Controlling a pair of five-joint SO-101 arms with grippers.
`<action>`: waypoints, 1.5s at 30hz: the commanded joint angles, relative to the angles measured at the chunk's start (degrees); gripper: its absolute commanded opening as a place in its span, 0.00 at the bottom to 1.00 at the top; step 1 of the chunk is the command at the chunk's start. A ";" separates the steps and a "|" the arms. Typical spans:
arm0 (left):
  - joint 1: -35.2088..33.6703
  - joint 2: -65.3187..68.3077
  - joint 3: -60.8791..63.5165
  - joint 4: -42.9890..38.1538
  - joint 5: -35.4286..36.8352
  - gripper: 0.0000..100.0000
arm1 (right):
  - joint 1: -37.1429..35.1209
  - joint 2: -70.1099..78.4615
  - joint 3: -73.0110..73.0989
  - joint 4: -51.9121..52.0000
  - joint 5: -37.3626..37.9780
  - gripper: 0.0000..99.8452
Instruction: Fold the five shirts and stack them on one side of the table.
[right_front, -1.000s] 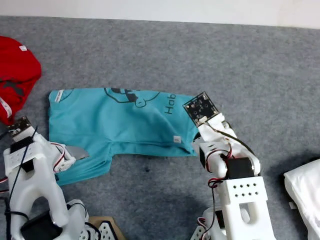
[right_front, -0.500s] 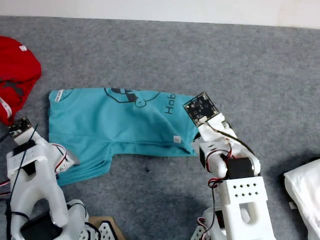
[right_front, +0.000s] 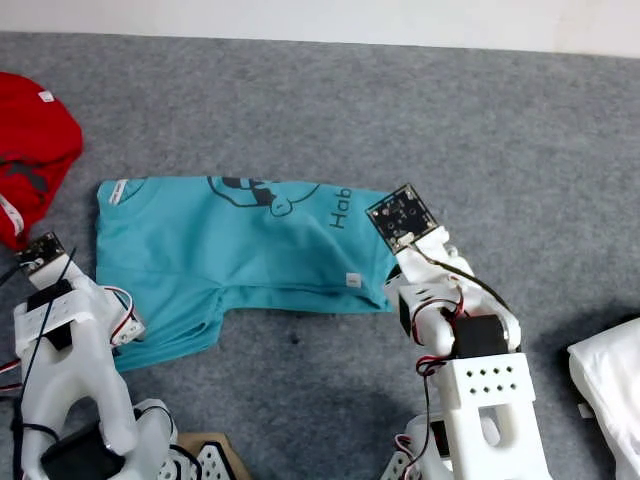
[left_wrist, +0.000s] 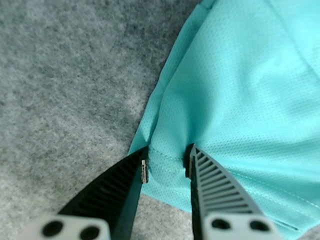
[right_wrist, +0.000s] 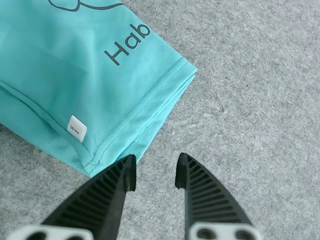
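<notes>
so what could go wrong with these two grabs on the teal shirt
1. The right gripper is open with its gap over the bare grey table, just off the hem of the teal shirt. Closing there may catch no cloth.
2. The left gripper is open around only the edge of the sleeve hem, so that thin bite might slip when lifted.

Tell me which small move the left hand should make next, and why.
Probably shut the left hand. Its open fingers straddle the hem of the shirt, with cloth between them, so closing should pinch the edge for the fold.
</notes>
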 joint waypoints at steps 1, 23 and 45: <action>-0.13 -0.48 -0.84 -0.09 -0.53 0.13 | 0.57 -0.92 -1.01 -1.19 0.70 0.14; 0.22 -0.48 -1.80 3.43 -0.62 0.13 | 0.57 -0.92 -0.92 -1.19 0.79 0.13; -0.04 -0.48 -2.68 1.93 -0.62 0.01 | 0.57 -0.92 -0.66 -1.19 0.79 0.13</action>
